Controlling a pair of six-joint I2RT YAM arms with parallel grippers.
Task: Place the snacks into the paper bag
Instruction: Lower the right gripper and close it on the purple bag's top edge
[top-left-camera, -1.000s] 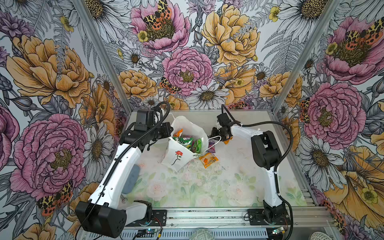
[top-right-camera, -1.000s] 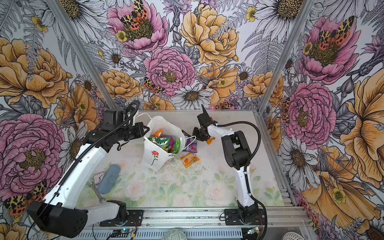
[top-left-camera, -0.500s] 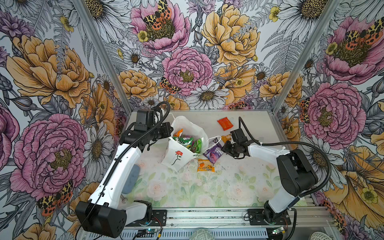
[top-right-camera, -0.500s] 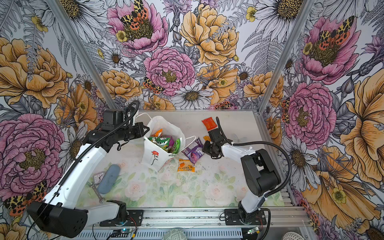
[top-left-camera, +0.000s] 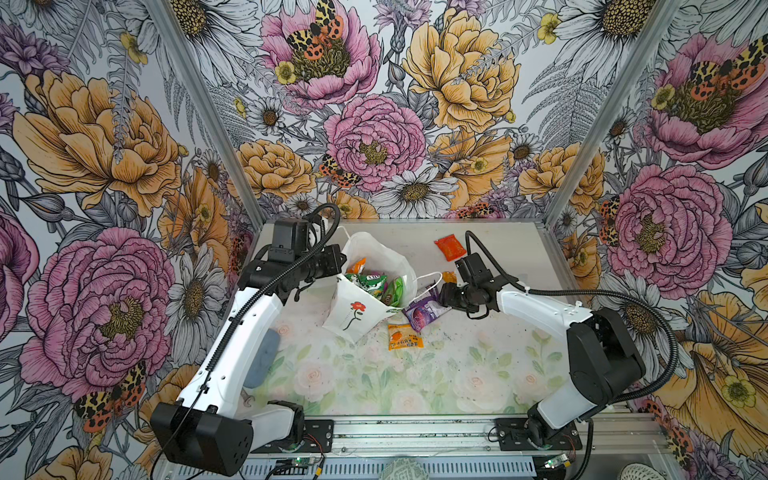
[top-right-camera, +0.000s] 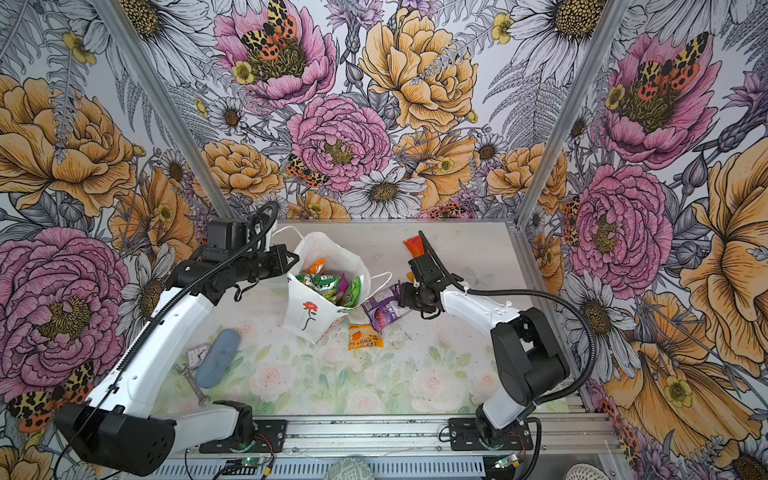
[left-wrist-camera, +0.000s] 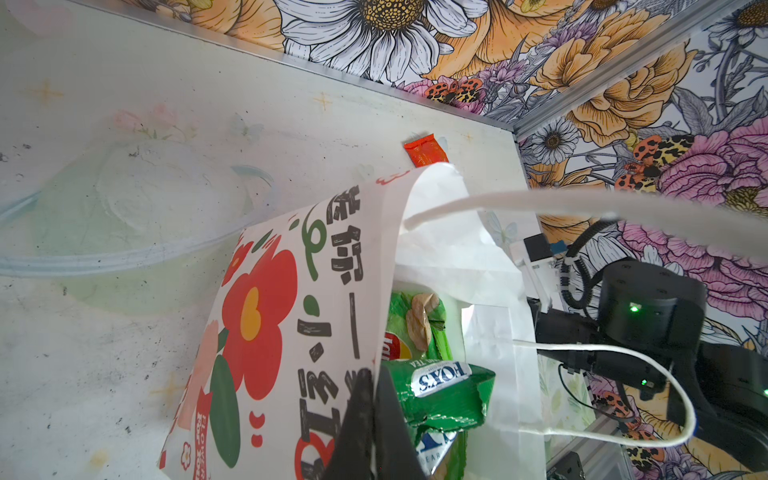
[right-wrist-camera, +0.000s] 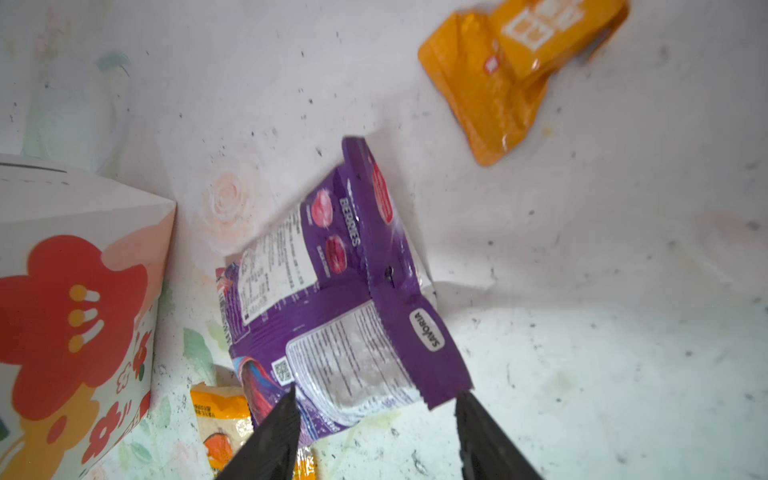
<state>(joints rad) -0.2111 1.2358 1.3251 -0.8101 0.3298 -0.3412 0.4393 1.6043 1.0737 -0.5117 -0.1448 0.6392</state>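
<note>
Purple grape pouch (top-left-camera: 424, 312) lies at frame centre in both top views, just right of the paper bag (top-left-camera: 353, 309), with its long axis slanting from upper right to lower left. Right gripper (right-wrist-camera: 376, 395) sits at its upper-right end, jaws spread either side of the sealed edge, gripping nothing. Right arm is clearly nearer. Left gripper (left-wrist-camera: 370, 376) is pinched on the bag rim, mouth held open. Likely next: close, lift, carry left.
</note>
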